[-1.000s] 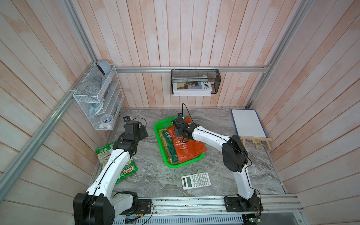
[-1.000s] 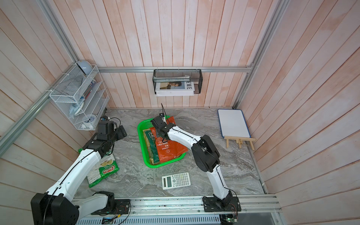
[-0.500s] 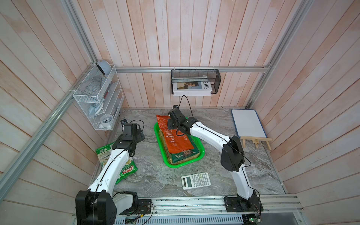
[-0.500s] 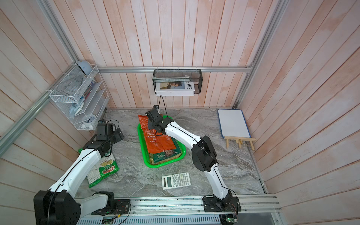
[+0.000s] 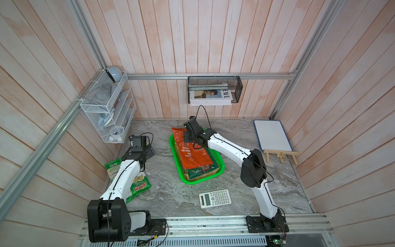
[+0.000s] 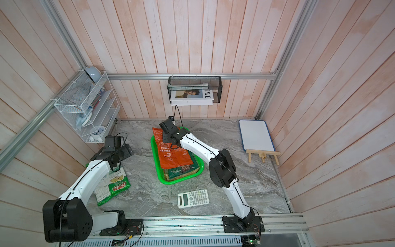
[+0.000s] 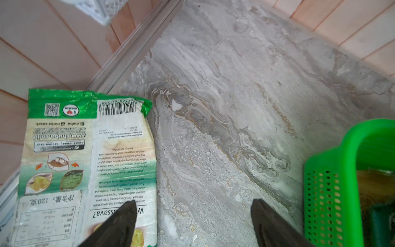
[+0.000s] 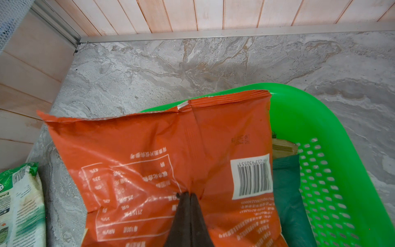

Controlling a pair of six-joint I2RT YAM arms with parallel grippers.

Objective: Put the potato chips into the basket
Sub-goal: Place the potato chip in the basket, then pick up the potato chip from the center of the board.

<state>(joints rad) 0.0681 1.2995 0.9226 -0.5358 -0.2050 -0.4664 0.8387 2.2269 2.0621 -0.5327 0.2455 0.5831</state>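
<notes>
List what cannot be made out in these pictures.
Bags under the orange-red bag in the basket: count hidden by it, both top views.
Chuba bag: left arm covers part in both top views; one bag or two, unclear.
Contents of the white rack: too small, both top views.

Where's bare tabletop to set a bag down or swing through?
Free: marble between Chuba bag and basket, below the open left pincer; front strip between Chuba bag and calculator; between basket and whiteboard, though the right arm crosses it. Crowded: the basket, stacked, orange bag overhanging its back rim.
</notes>
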